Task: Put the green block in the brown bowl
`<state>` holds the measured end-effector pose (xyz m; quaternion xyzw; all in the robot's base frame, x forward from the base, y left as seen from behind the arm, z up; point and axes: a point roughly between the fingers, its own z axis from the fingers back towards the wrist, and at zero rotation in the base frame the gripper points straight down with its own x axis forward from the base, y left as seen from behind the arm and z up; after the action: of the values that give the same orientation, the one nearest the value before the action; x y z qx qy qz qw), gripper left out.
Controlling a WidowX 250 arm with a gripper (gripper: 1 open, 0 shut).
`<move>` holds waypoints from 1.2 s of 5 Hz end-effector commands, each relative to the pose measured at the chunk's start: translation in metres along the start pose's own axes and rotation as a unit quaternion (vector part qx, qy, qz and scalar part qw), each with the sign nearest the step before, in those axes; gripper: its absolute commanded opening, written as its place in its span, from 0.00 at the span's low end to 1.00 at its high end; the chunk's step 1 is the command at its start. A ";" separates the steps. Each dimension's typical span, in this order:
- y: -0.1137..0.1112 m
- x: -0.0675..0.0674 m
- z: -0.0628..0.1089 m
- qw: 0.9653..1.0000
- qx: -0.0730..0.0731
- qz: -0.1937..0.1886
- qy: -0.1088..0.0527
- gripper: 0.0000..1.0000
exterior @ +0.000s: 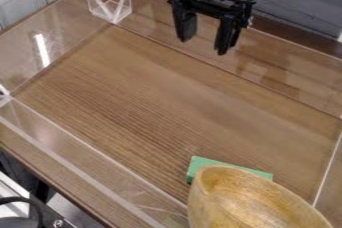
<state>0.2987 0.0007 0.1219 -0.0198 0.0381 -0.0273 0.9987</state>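
Note:
The green block (211,166) lies flat on the wooden table at the bottom, its right part hidden behind the rim of the brown bowl. The brown bowl (251,201) is a large light wooden bowl in the lower right corner, partly cut off by the frame edge. My gripper (211,34) hangs at the top centre, far above and behind both, its black fingers (183,24) spread open with nothing between them.
Clear acrylic walls (54,34) fence the wooden table (160,102) on all sides. A small clear triangular stand (108,5) sits at the back left. A dark backdrop lies behind the arm.

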 end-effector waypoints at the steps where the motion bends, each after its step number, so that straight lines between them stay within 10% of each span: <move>1: 0.002 0.003 0.024 0.999 0.002 -0.001 -0.044 1.00; 6: 0.002 0.005 0.032 0.998 -0.003 -0.012 -0.058 1.00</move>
<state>0.3003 0.0023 0.1242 -0.0285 0.0333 -0.0314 0.9985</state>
